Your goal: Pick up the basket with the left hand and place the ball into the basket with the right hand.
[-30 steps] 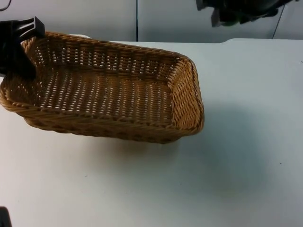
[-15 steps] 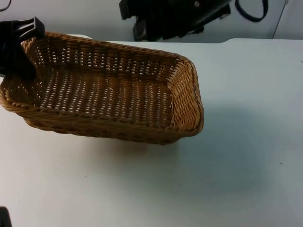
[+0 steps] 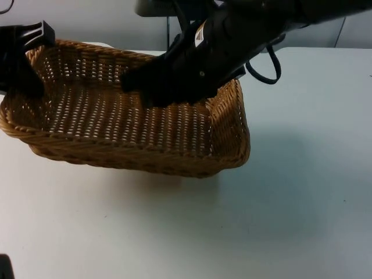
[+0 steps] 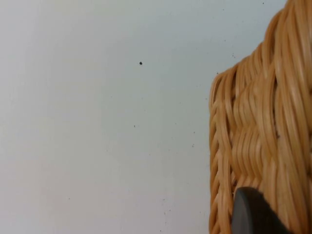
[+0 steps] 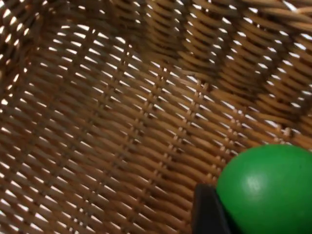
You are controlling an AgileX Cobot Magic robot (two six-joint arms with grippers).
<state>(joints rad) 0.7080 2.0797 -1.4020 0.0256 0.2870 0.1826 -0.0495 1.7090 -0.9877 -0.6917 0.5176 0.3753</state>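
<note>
The white table (image 3: 279, 221) is lying bare nearest the camera, and a soft shadow is falling on it under the basket (image 3: 116, 125). The basket, a rectangular woven wicker one, is hanging tilted above the table, its right end lower than its left.

At the basket's left end the left gripper (image 3: 23, 58) is clamping the rim. In the left wrist view one black fingertip (image 4: 251, 212) is pressing against the woven wall (image 4: 258, 136) (the table is showing pale beside it).

Farther back, the right arm is reaching in from the upper right, and the right gripper (image 3: 142, 87) is hanging over the inside of the basket, toward its back wall. It is holding the green ball (image 5: 265, 187): in the right wrist view the ball is sitting against a black fingertip (image 5: 207, 212), with the basket's woven floor (image 5: 107, 122) right beneath it.

Beyond the table the grey wall (image 3: 104, 23) is closing off the scene.
</note>
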